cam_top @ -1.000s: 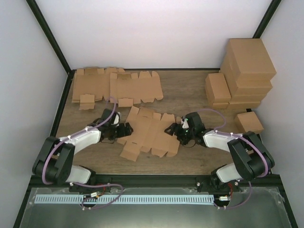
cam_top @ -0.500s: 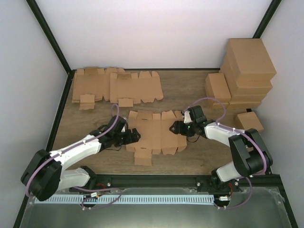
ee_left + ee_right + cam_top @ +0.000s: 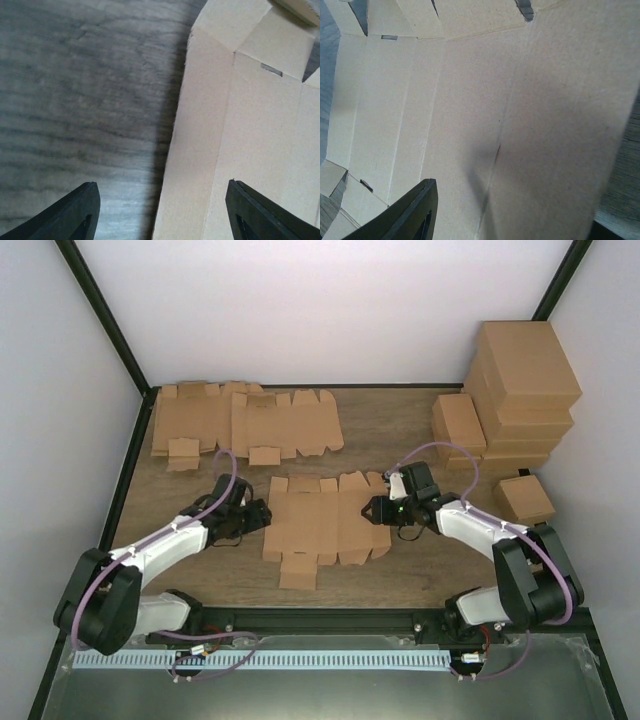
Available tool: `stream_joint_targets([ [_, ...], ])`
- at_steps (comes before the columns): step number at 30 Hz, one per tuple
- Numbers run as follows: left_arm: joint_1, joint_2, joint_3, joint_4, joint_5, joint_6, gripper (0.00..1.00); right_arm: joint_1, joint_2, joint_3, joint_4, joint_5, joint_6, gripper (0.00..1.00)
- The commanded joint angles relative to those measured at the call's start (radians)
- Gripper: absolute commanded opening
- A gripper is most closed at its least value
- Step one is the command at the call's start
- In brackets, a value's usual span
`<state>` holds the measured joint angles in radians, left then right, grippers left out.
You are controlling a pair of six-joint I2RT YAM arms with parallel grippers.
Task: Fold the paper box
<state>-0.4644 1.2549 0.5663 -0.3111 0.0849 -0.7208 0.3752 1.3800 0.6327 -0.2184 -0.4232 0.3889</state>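
Paper box (image 3: 320, 525) flat on table (image 3: 400, 430)

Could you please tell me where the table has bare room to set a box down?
Bare wood lies at the far middle of the wooden table, between the stack of flat brown cardboard blanks and the piled brown cartons. The centre is crowded: the flat brown paper box with left gripper and right gripper at its sides.

Looks like a robotics lab test cell to me: plain white panels (image 3: 300, 310) in a black frame (image 3: 100, 315) box in a wood-look table (image 3: 400, 430), a left arm (image 3: 165, 538) and right arm (image 3: 480, 525) are bolted to its near edge, flat cardboard cutouts (image 3: 240, 420) sit piled far left, and finished boxes (image 3: 520, 380) are stacked far right.
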Motion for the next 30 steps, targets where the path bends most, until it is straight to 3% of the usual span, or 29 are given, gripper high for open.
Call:
stream_joint_targets([
  [1,0.041,0.041,-0.013,0.106,0.118,0.081,0.69,-0.004,-0.030,0.013,-0.020,0.017,-0.019,0.50],
  [7,0.063,0.142,-0.028,0.218,0.269,0.084,0.64,-0.005,-0.012,0.007,-0.012,-0.001,-0.016,0.46],
  [13,0.085,0.187,-0.055,0.265,0.253,0.044,0.64,-0.004,-0.035,-0.008,-0.001,-0.025,-0.003,0.45],
  [18,0.088,0.238,-0.064,0.368,0.388,0.054,0.45,-0.004,-0.037,-0.008,-0.006,-0.026,-0.012,0.44],
  [24,0.089,0.202,-0.033,0.299,0.339,0.118,0.21,-0.005,-0.040,-0.016,-0.007,-0.037,-0.014,0.44],
  [30,0.088,0.197,0.005,0.256,0.373,0.146,0.08,-0.005,-0.063,-0.038,-0.009,-0.035,-0.004,0.44],
])
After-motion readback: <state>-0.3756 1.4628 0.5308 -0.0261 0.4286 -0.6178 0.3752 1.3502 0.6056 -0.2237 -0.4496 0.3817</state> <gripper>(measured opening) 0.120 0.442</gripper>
